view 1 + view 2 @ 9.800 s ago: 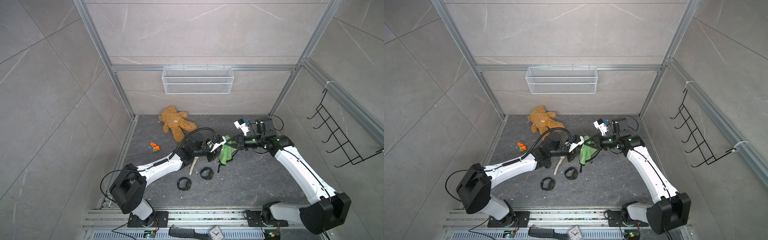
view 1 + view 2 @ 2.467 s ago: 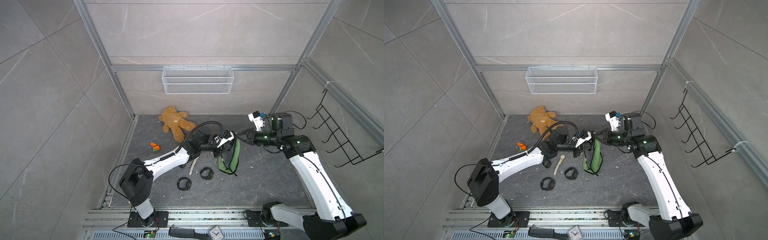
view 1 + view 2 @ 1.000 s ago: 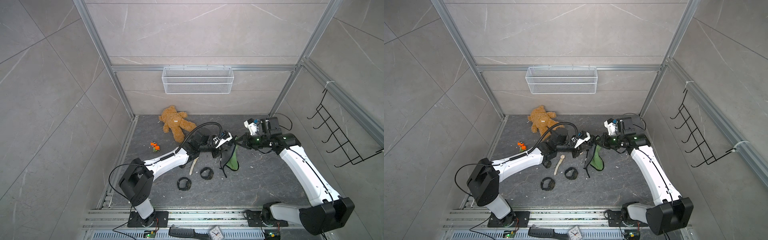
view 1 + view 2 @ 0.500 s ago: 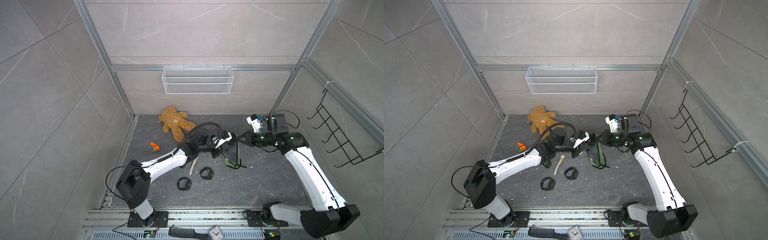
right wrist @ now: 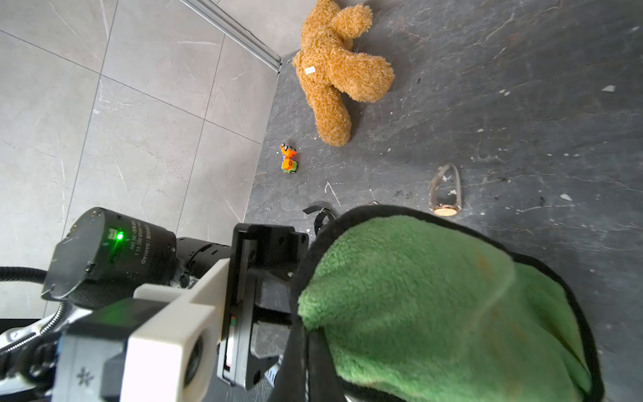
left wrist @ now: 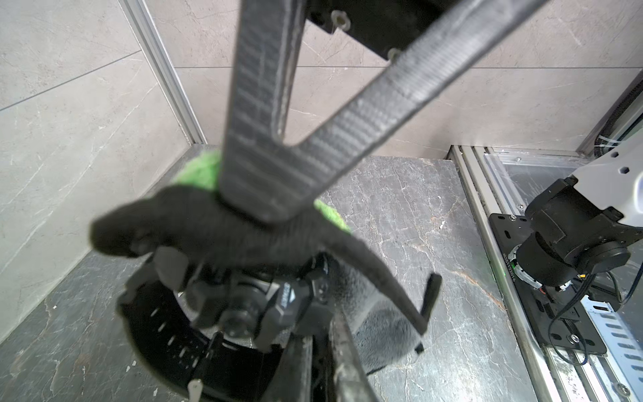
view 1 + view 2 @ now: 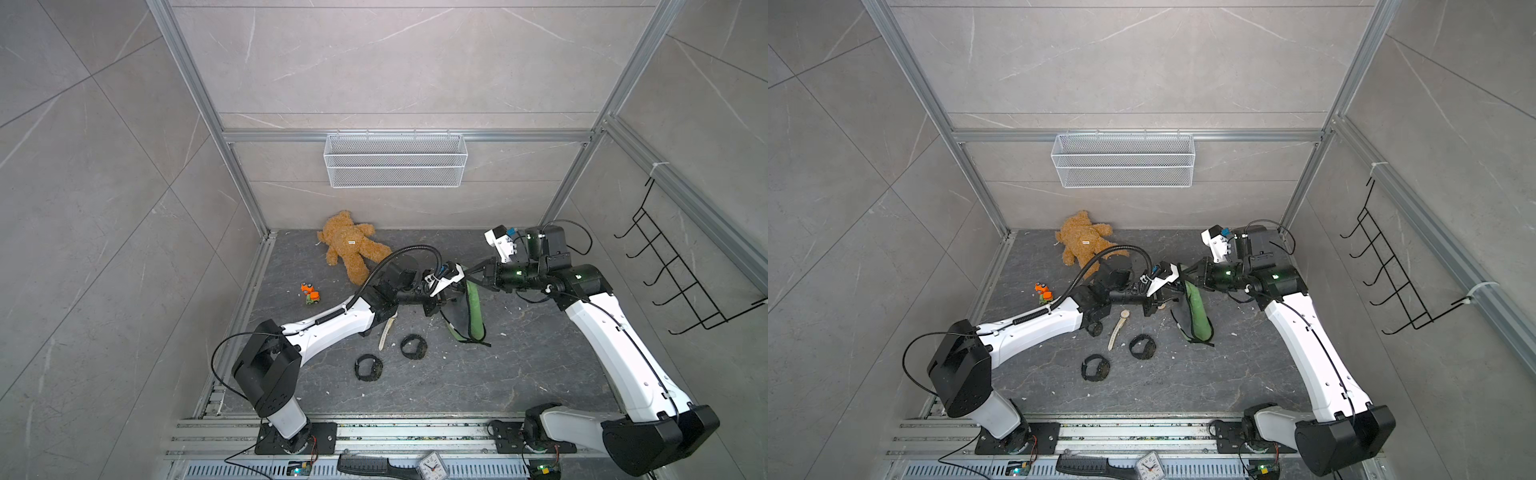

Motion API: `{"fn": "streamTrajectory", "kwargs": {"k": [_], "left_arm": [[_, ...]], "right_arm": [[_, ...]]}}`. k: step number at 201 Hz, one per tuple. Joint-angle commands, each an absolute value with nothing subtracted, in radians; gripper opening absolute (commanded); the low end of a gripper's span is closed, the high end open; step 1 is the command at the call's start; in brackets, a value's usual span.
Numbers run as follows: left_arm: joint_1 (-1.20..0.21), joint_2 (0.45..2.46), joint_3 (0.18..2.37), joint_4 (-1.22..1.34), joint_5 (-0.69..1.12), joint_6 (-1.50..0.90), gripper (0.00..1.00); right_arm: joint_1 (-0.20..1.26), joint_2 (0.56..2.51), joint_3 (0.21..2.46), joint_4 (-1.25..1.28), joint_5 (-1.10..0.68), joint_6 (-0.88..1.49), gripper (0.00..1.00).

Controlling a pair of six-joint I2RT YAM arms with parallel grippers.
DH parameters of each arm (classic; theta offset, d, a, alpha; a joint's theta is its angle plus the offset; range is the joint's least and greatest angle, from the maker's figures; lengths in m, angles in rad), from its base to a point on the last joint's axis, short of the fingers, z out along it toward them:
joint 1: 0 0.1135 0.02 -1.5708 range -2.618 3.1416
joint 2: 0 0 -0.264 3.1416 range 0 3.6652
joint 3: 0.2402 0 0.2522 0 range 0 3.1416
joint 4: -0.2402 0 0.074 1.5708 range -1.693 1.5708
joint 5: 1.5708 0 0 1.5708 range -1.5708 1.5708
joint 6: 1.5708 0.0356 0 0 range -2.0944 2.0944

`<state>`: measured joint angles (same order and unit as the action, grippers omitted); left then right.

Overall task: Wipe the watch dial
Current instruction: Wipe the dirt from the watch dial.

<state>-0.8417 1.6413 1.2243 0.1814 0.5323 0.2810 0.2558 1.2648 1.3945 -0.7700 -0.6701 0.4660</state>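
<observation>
Since half a second ago, I am seeing the right gripper (image 7: 471,275) drawing the green cloth (image 7: 473,303) closer, clenched on it; left gripper (image 6: 315,343), lower centre, is gripping the black watch (image 6: 243,309), presenting its dial for wiping.

A black watch (image 6: 243,313) is sitting clamped, dial facing a green cloth (image 7: 471,305) with black edging, which is hanging down, its lower end clear of the floor.

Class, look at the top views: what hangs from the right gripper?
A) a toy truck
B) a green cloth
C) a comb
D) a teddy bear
B: the green cloth hangs from the right gripper, while the bear, comb and truck lie apart.
</observation>
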Motion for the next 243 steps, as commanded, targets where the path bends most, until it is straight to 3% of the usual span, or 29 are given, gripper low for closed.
{"fn": "streamTrajectory", "kwargs": {"k": [1, 243], "left_arm": [[-0.847, 1.616, 1.265, 0.228, 0.565, 0.278, 0.00], [-0.845, 1.519, 1.206, 0.266, 0.514, 0.297, 0.00]], "right_arm": [[0.274, 1.279, 1.363, -0.714, -0.681, 0.492, 0.00], [0.232, 1.274, 1.200, -0.714, -0.581, 0.433, 0.00]]}}
